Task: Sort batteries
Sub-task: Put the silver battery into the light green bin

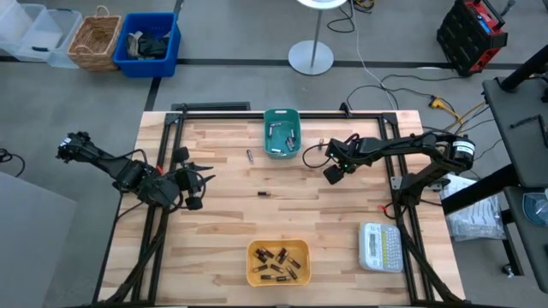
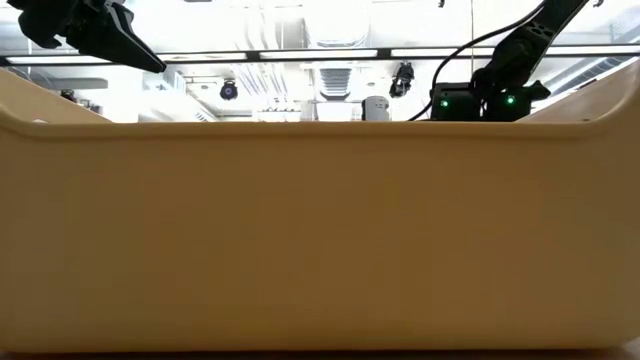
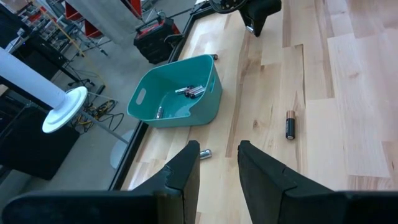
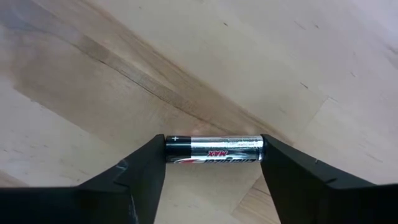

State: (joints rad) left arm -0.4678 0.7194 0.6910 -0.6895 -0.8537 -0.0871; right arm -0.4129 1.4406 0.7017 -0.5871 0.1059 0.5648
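Right now one silver-and-black battery [image 4: 214, 150] sits end to end between the right gripper's [image 4: 213, 163] two dark fingers, clamped by its ends above bare wood. High view puts that gripper [image 1: 332, 171] just right of the teal bin [image 1: 282, 133], near the table's far edge. Teal bin holds a few silvery cells [image 3: 189, 92]. Three loose batteries lie on the boards: one w/ a brownish band [image 3: 290, 124] toward mid-table, one silvery [image 3: 205, 153] near the bin's left side, one just right of the bin. Yellow bin [image 1: 278, 262] at the near edge holds approx. a dozen dark cells [image 1: 278, 261]; its wall fills nearly the whole low view.

Left gripper [image 1: 193, 180] hangs over the table's left part, well apart from both bins, fingers [image 3: 183, 171] spread w/ nothing between them.

Table [image 1: 223, 214] is pale butcher-block planks on a black frame. White label maker [image 1: 380, 246] w/ keypad lies at the near right corner.

Room beyond: grey floor, a white round lamp base [image 1: 310, 57] behind the table, a blue crate [image 1: 150, 43], a wicker basket [image 1: 94, 41] and clear tubs [image 1: 34, 32] far left, a red-and-black tool case [image 1: 473, 30] far right, cables [image 1: 402, 85] trailing on the floor. Low view shows bright ceiling lights above the bin wall.
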